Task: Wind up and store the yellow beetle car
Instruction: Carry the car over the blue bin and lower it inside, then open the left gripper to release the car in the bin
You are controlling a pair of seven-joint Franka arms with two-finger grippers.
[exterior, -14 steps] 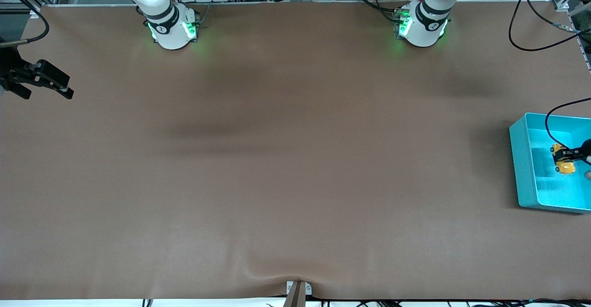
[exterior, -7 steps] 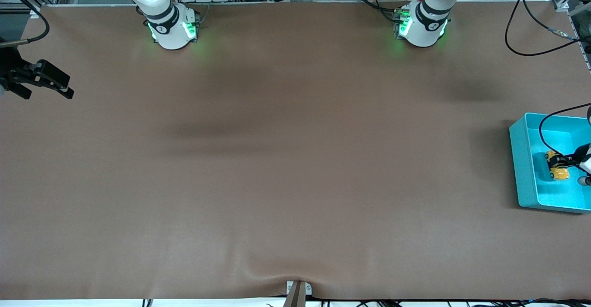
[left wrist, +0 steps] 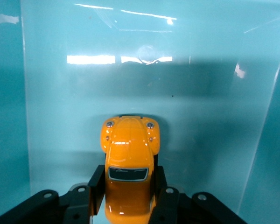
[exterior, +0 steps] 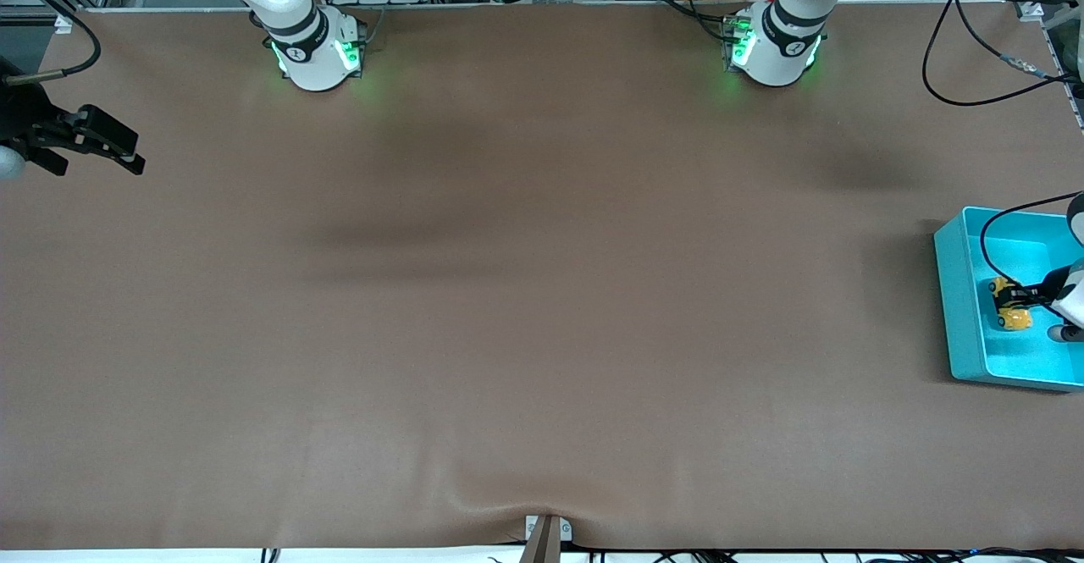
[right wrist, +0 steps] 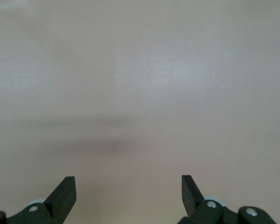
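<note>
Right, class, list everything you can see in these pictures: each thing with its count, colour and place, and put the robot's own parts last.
yellow beetle car: one, orange-yellow, inside the turquoise bin, gripped at its sides by the left gripper.
turquoise bin: one, turquoise, on the table at the left arm's end.
table: one, brown-covered surface, spanning the whole front view.
black cable: one, black, looping over the bin to the left gripper.
left gripper: one, black fingers, lowered into the bin, shut on the car.
right gripper: one, black fingers, open, over the table at the right arm's end; this arm waits.
arm bases: two, white with green lights, along the table edge farthest from the front camera.
</note>
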